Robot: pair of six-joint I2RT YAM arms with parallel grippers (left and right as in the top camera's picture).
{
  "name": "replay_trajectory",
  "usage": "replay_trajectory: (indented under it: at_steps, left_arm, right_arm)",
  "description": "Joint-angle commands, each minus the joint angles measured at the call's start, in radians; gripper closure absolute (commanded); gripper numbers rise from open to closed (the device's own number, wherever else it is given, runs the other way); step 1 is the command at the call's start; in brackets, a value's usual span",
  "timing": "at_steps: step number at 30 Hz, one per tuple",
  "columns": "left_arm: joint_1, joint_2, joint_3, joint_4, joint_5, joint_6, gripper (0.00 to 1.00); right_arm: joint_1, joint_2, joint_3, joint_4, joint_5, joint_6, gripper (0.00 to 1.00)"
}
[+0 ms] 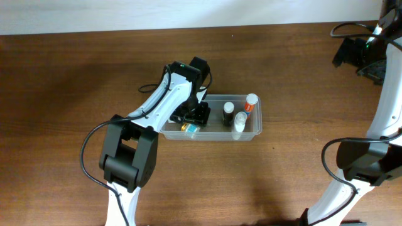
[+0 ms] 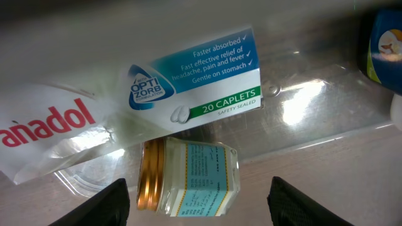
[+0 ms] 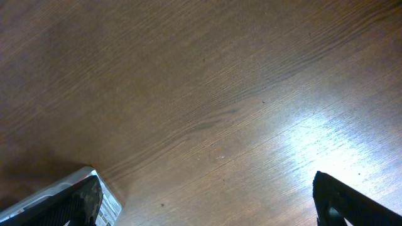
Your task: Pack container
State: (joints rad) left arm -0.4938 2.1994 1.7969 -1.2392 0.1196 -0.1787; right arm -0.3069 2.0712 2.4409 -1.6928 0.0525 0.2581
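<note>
The container (image 1: 256, 127) is a clear shallow tub in the middle of the table. My left gripper (image 1: 195, 117) hangs over its left end, jaws open. In the left wrist view a small glass jar (image 2: 188, 179) with a gold lid and a blue label lies on its side between my fingers (image 2: 108, 204), with a gap on each side. Behind it a blue and white Panadol box (image 2: 195, 81) lies on the container's clear floor (image 2: 314, 119). My right gripper (image 3: 207, 201) is open over bare wood at the far right (image 1: 353, 53).
In the container's right half stand a dark white-capped bottle (image 1: 228, 113), a white tube with an orange band (image 1: 250, 103) and a clear bottle (image 1: 239, 124). A blue-labelled item (image 2: 383, 44) shows at the left wrist view's right edge. Brown wooden table (image 1: 75, 81) all around.
</note>
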Motion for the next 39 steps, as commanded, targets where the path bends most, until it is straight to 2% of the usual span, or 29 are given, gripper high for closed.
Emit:
replay_trajectory:
  at_steps: [1,11,13,19,25,31,33,35,39]
  left_arm:
    - [0.0,-0.004,-0.031,-0.01,0.015,0.02,0.29]
    - [-0.001,-0.004,-0.036,0.001,0.011,0.019,0.3]
    - [0.0,-0.004,-0.043,0.003,0.011,0.016,0.34]
    - [0.0,-0.004,-0.056,0.002,-0.015,0.009,0.36]
    - [0.0,-0.004,-0.059,0.002,-0.015,0.009,0.52]
    - [-0.002,-0.004,-0.059,0.002,-0.015,0.009,0.52]
    - [-0.002,-0.004,-0.059,0.002,-0.015,0.009,0.43]
    - [-0.001,-0.004,-0.06,-0.002,-0.015,0.009,0.25]
    - [-0.002,-0.004,-0.068,-0.005,-0.015,0.01,0.16]
  right_arm:
    - [-0.001,-0.03,0.01,-0.005,0.012,0.001,0.02]
    - [-0.001,-0.03,0.01,-0.005,0.012,0.001,0.02]
    - [-0.001,-0.03,0.01,-0.005,0.012,0.001,0.02]
    - [-0.001,-0.03,0.01,-0.005,0.012,0.001,0.02]
    - [-0.001,-0.03,0.01,-0.005,0.012,0.001,0.02]
    - [-0.001,-0.03,0.01,-0.005,0.012,0.001,0.02]
    - [-0.001,-0.03,0.01,-0.005,0.012,0.001,0.02]
    - [-0.001,-0.03,0.01,-0.005,0.012,0.001,0.02]
    - [-0.001,-0.03,0.01,-0.005,0.012,0.001,0.02]
